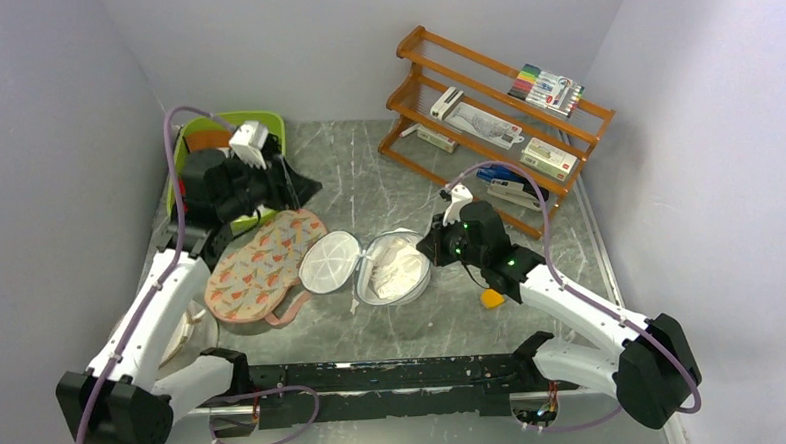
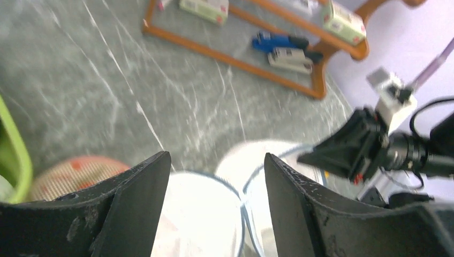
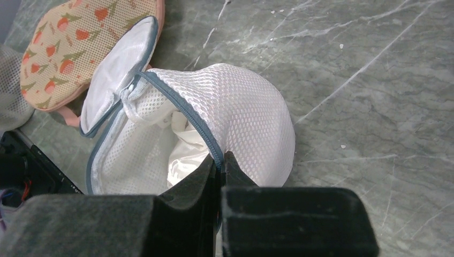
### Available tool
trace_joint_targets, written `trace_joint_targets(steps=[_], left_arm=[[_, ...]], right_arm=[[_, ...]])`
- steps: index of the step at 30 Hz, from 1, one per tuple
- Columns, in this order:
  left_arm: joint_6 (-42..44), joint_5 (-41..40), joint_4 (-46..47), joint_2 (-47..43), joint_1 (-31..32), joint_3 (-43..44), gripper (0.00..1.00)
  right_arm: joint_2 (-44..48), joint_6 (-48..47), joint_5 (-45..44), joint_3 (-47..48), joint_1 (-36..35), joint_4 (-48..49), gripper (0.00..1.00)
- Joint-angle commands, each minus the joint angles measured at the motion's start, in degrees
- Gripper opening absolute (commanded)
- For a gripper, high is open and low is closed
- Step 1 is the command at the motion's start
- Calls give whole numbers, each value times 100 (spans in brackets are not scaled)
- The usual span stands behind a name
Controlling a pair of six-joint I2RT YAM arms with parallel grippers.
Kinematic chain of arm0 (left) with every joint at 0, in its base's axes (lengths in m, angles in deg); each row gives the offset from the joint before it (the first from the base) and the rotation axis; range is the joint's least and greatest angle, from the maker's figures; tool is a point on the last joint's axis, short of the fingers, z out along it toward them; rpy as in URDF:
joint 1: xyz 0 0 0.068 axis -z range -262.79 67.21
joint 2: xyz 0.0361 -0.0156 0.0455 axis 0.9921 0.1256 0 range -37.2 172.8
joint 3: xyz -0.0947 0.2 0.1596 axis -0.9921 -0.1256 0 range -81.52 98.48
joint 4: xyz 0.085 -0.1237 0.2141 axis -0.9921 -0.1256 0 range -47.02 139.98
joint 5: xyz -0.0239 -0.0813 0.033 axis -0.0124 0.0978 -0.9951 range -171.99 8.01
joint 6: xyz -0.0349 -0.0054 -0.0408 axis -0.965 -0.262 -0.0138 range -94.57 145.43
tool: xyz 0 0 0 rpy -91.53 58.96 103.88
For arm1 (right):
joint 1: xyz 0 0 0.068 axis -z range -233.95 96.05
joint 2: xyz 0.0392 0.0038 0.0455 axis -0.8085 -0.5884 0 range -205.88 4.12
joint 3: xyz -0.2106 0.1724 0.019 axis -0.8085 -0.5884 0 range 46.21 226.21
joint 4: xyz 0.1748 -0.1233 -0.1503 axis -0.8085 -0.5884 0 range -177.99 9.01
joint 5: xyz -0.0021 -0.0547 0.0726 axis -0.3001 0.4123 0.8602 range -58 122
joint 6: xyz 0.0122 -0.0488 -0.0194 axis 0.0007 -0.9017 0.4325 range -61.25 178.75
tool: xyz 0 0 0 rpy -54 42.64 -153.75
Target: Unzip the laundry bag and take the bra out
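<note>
Two mesh halves, laundry bag [image 3: 251, 118] splayed open, pale fabric [image 3: 184, 156] inside

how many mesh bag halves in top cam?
2. Left half lies open beside the floral pad; right half has its rim pinched by the right gripper.

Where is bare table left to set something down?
Free: the table between the mesh bag and the wooden shelf, and the near strip in front of the bag. Crowded: the left side, with floral pad, green bin and left hand.
</note>
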Motion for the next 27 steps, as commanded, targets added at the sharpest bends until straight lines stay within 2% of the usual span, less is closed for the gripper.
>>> trace_joint_targets(steps=[1,6,10,14,19,22,27], left_arm=[[-437,594,-344,-600,142,-733,75],[-1156,1035,-1,-1285,577,-1687,79],[-1305,827,207,-1001,1429,-1839,78],[-1166,-282,270,-241,2681,-1467,72],[-899,-2126,70,950,3941,-661,54],[-895,-2723,231,1430,4227,-557,45],[-1003,-2582,768,1959,4251,-583,43]], right_arm=[[13,-79,-147,67,16,178,0],[33,-88,-170,-64,25,349,0],[23,-111,-166,-61,23,342,0],[59,-157,-225,-37,32,285,0],[197,-105,-233,-99,51,273,0],[246,-81,-208,-134,58,262,0],[259,-95,-162,-159,61,256,0]])
